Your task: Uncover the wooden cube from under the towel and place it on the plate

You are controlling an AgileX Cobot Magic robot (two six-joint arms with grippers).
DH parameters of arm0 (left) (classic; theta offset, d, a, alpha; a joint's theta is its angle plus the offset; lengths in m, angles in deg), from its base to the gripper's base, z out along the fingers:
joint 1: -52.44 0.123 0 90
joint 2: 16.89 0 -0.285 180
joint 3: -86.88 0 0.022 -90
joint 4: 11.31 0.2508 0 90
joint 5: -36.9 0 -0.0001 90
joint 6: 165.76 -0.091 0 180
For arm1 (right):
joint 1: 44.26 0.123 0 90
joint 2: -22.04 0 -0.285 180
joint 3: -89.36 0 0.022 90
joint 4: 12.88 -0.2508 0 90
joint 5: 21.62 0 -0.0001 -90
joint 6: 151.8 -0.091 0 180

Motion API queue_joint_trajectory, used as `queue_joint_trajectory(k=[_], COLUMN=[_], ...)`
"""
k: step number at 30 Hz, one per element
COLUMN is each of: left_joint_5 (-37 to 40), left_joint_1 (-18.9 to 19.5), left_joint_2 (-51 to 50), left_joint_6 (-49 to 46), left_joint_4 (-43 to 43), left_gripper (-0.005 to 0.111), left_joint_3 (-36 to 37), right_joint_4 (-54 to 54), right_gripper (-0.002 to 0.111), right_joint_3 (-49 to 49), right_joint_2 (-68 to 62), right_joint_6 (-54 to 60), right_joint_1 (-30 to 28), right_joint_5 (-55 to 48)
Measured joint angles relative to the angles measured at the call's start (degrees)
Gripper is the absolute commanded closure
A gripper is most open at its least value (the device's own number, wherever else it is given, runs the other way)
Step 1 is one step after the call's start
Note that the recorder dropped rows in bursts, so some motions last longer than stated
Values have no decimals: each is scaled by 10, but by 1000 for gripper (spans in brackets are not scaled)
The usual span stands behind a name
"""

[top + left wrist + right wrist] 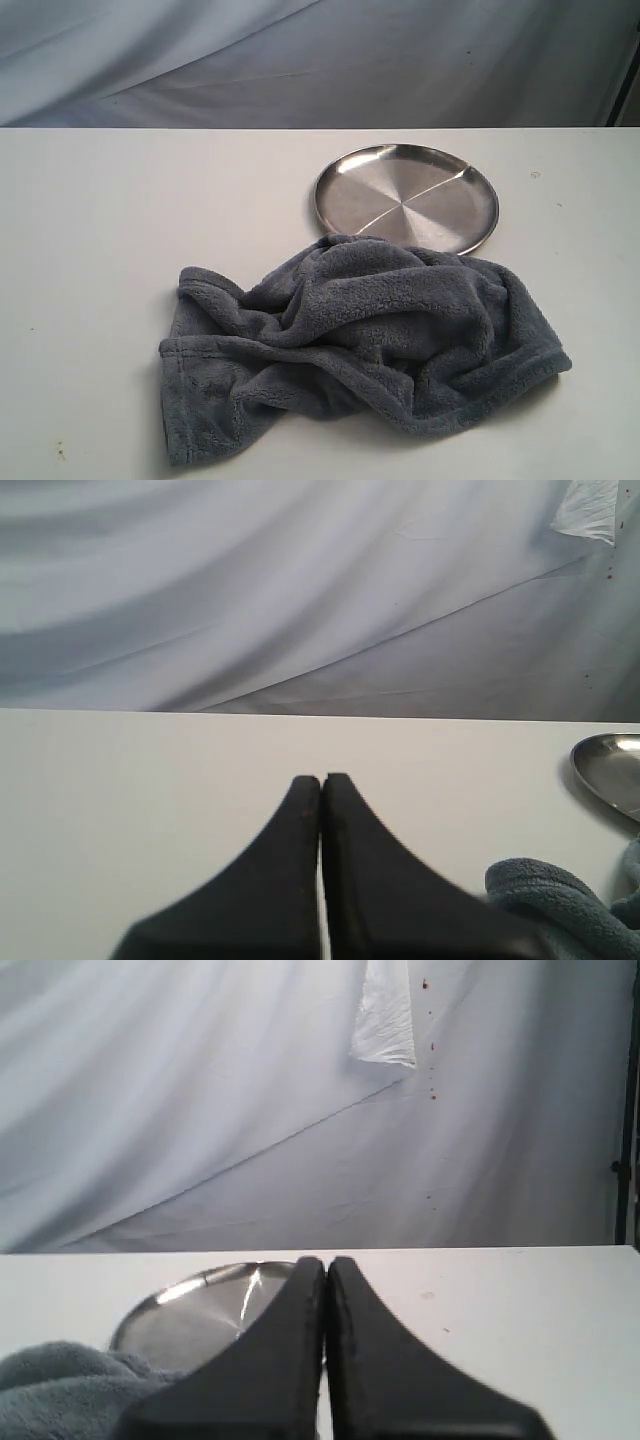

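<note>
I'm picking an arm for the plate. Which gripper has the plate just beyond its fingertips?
The right gripper: the plate sits just beyond its shut tips. The left gripper catches only the plate's rim at its view's edge.

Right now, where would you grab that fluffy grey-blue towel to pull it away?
Likely the hemmed near-left corner, in the exterior view, of the fluffy grey-blue towel, pinched from above: it lies free, far from the shiny round steel plate that its far edge meets.
</note>
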Motion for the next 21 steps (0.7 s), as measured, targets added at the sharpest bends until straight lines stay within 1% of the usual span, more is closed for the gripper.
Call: queue_joint_trajectory(k=[2, 4, 7, 10, 12, 14, 15, 16, 17, 19, 20, 21], left_joint_5=[0, 0, 0, 0, 0, 0, 0, 0, 0, 0, 0, 0], left_joint_1=[0, 0, 0, 0, 0, 0, 0, 0, 0, 0, 0, 0], left_joint_2=[0, 0, 0, 0, 0, 0, 0, 0, 0, 0, 0, 0], left_joint_6=[0, 0, 0, 0, 0, 0, 0, 0, 0, 0, 0, 0], left_joint_4=[0, 0, 0, 0, 0, 0, 0, 0, 0, 0, 0, 0], left_gripper=[105, 105, 105, 105, 105, 105, 105, 105, 105, 105, 105, 105], left_joint_3=[0, 0, 0, 0, 0, 0, 0, 0, 0, 0, 0, 0], right_joint_4=[-46, -59, -63, -65, -61, -59, -59, -59, -59, -65, -67, -70], right_gripper=[108, 108, 108, 108, 108, 108, 108, 108, 108, 108, 108, 108], right_joint_3=[0, -16, -117, -244, -303, -363, -399, -414, -437, -459, -462, -463], right_joint_2=[0, 0, 0, 2, 2, -14, -43, -62, -98, -158, -179, -224], right_joint_6=[0, 0, 1, 2, 21, 46, 55, 58, 60, 62, 62, 64], right_joint_1=[0, 0, 0, 0, 0, 0, 0, 0, 0, 11, 20, 40], right_joint_5=[35, 51, 63, 73, 64, -9, -71, -106, -165, -234, -250, -276])
